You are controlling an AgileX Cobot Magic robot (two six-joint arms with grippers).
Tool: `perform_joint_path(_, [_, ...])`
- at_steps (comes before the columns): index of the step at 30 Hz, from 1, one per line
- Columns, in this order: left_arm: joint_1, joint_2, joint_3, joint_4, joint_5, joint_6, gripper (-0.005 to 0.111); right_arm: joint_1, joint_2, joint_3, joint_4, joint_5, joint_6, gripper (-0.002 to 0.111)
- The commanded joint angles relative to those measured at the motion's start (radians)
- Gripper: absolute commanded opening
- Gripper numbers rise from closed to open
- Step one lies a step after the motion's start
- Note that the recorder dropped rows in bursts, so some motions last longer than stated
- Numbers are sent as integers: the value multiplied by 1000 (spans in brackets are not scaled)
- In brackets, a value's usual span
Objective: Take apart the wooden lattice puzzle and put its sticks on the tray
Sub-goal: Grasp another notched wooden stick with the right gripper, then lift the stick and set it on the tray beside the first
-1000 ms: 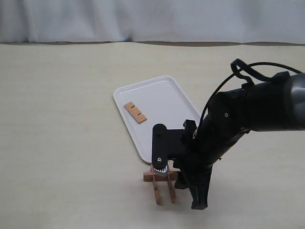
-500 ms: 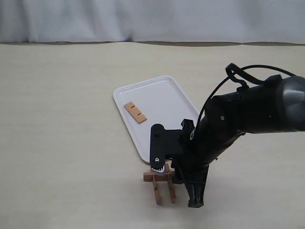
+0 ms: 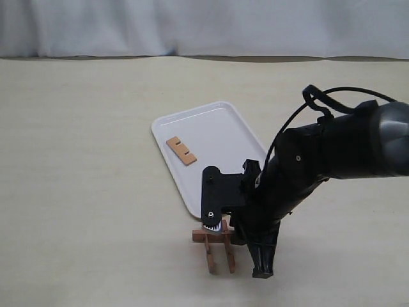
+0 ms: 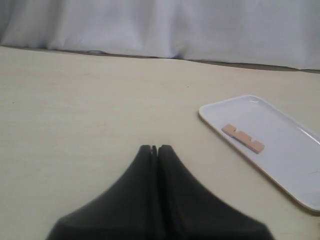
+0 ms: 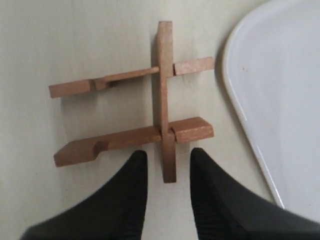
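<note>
The wooden lattice puzzle (image 3: 210, 256) lies on the table just in front of the tray's near edge. Three of its sticks remain interlocked: one cross stick over two parallel ones (image 5: 162, 100). My right gripper (image 5: 169, 161) is open, its black fingers (image 5: 131, 180) standing either side of the cross stick's free end without touching it. In the exterior view this gripper (image 3: 246, 242) hangs low over the puzzle's right side. One loose stick (image 3: 181, 150) lies flat on the white tray (image 3: 217, 134). My left gripper (image 4: 156, 148) is shut and holds nothing, well away from the tray (image 4: 285, 150) and its stick (image 4: 243, 138).
The tray's rounded corner (image 5: 235, 100) lies close beside the puzzle. Light tabletop surrounds everything, with a white curtain (image 3: 204, 25) along the far edge. The right arm's black body and cable (image 3: 332, 153) rise over the tray's right side.
The right arm has shifted slightly left and lower, bringing its gripper closer over the puzzle. Since half a second ago it has hardly moved. The puzzle and tray have not moved.
</note>
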Motion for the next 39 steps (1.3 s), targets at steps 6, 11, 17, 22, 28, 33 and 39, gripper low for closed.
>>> perform_joint_path(6, [-9, -1, 4, -2, -10, 0, 0, 0, 7, 3, -7, -28, -9, 30])
perform_joint_path(11, [-9, -1, 4, -2, -10, 0, 0, 0, 36, 3, -9, -28, -9, 30])
perform_joint_path(17, [-9, -1, 4, -2, -10, 0, 0, 0, -11, 3, -33, -26, -9, 5])
perform_joint_path(22, [-9, -1, 4, -2, -10, 0, 0, 0, -69, 3, -37, -24, -1, 5])
perform_joint_path(28, [-9, -1, 4, -2, -10, 0, 0, 0, -168, 3, -137, -17, 98, 5])
perform_joint_path(33, [-9, -1, 4, -2, -10, 0, 0, 0, -235, 3, -161, -62, 173, 5])
perform_joint_path(39, [-9, -1, 4, 0, -10, 0, 0, -11, -239, 3, -163, -243, 303, 5])
